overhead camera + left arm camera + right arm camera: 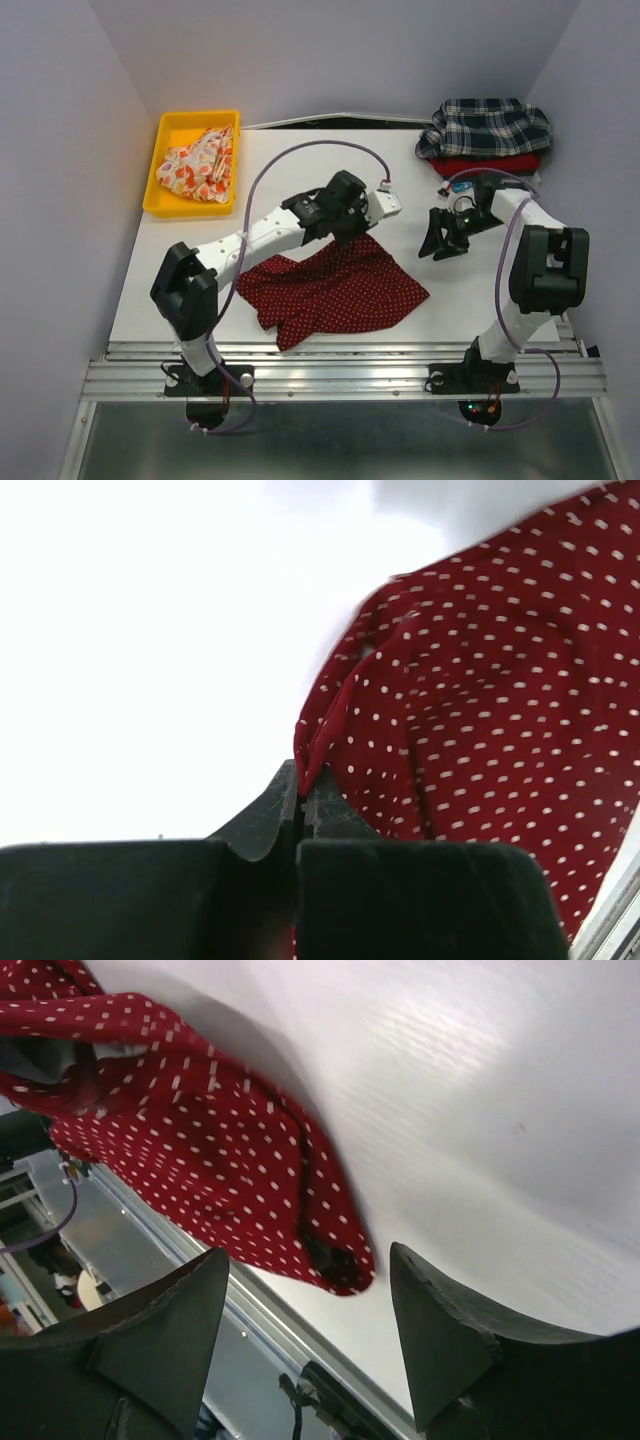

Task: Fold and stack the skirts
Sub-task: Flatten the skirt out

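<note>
The left gripper (302, 802) clamps the dotted skirt (480, 710) by its hem, cloth hanging right of its tips, presumably for folding; the right gripper (308, 1260) gapes wide (empty) nearby.

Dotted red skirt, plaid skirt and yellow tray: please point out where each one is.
dotted red skirt (345, 285): top external view, middle of the spread cloth.
plaid skirt (487, 125): top external view, centre of its top face.
yellow tray (187, 127): top external view, bare floor at its far end.

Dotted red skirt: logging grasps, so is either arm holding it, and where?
The left gripper pinches the dotted red skirt by its bunched edge; the right gripper holds nothing.
</note>
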